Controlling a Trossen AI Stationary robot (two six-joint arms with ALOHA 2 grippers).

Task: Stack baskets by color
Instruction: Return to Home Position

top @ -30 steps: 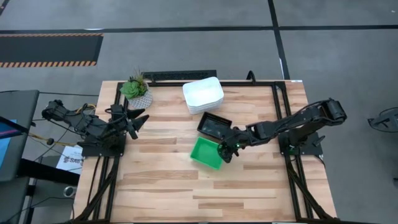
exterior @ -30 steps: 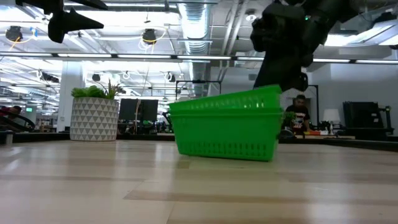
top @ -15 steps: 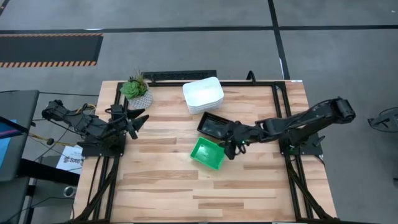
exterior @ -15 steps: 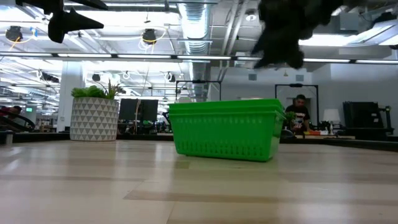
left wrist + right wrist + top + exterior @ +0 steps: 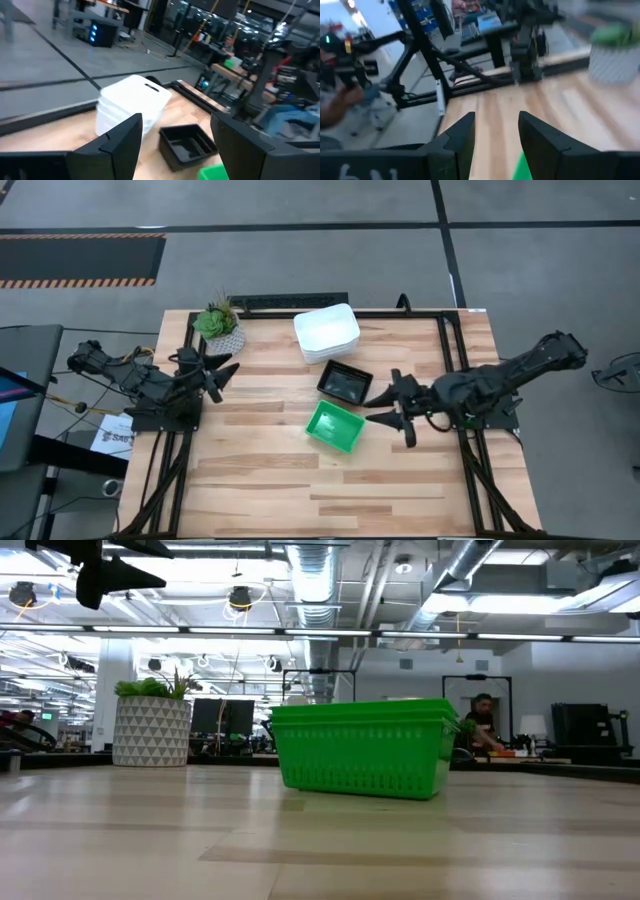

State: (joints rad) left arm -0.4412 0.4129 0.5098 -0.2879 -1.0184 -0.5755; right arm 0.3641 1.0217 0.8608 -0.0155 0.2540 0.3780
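Your green stack (image 5: 335, 427) sat just in front of the black stack (image 5: 345, 382), with the white stack (image 5: 327, 333) just behind it. Your right gripper (image 5: 385, 400) hung beside the black stack, fingers spread and empty. The left gripper (image 5: 222, 370) hung well left of it, also spread.

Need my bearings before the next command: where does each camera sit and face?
High: above the table, looking straight down; both arms, left tool and right tool.
Low: table height, facing level past the green stack; left tool overhead.
Left wrist: on its arm, facing white stack and black stack between its own fingers.
Right wrist: on its arm, facing across the table, the plant off to the right of its own fingers.
Shared: high and left wrist show all three stacks.
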